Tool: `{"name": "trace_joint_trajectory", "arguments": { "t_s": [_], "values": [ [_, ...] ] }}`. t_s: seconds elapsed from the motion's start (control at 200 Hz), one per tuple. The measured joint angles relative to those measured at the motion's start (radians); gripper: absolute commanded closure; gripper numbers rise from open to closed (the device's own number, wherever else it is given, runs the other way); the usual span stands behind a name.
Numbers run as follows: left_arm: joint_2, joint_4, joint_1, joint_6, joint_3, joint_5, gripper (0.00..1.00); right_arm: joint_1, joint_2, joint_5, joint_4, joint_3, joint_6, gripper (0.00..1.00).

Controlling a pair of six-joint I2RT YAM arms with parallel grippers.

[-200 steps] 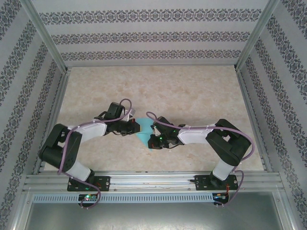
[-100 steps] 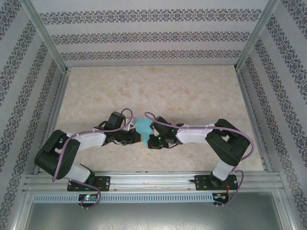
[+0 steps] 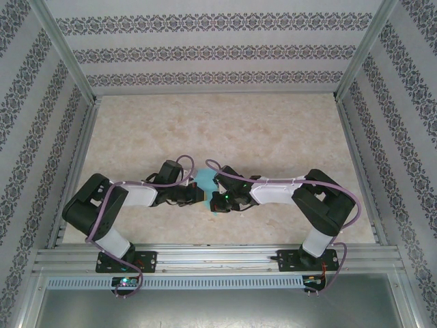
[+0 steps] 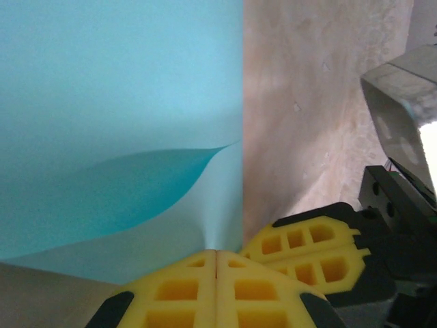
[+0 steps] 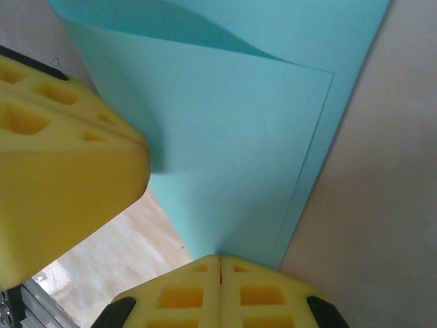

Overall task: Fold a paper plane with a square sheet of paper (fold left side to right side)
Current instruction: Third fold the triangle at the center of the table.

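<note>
- Since a second ago, your left gripper (image 3: 196,194) has pushed right, toward the right gripper (image 3: 217,199). Its elbow has moved slightly to the right, and the right arm has barely shifted. From above, less of the square sheet of paper (image 3: 205,182) shows between them than before.
- You look to be mid-fold, carrying the left side over to the right. In both wrist views one layer arches up off the layer below in a soft curve, and it is not yet creased.
- The left wrist view shows the left gripper's jaws closed pad to pad, with the sheet (image 4: 116,89) tapering into the seam between them, so I judge they pinch its near edge.
- The right wrist view shows the right gripper's (image 5: 218,290) jaws closed the same way, with a corner of the sheet (image 5: 225,143) running into their seam.
- The two grippers sit just beside each other at the sheet's near end. The rest of the sheet spreads away from them over the surface (image 3: 225,130).
- Next, you likely need to lay the lifted edge squarely on the opposite edge. Keep one corner pinned so nothing slides, then press the crease flat.
- Watch the crowding, because the pads could bump each other or drag the paper askew.
</note>
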Motion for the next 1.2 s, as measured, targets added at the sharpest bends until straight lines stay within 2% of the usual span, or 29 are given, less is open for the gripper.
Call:
{"name": "trace_joint_trajectory", "arguments": {
  "t_s": [0.829, 1.199],
  "values": [
    [0.054, -0.089, 0.004, 0.032, 0.068, -0.063, 1.0, 0.002, 0.002, 0.013, -0.024, 0.013, -0.004, 1.0],
    [0.059, -0.107, 0.142, 0.103, 0.07, -0.029, 1.0, 0.006, 0.002, 0.024, -0.034, 0.019, -0.004, 1.0]
  ]
}}
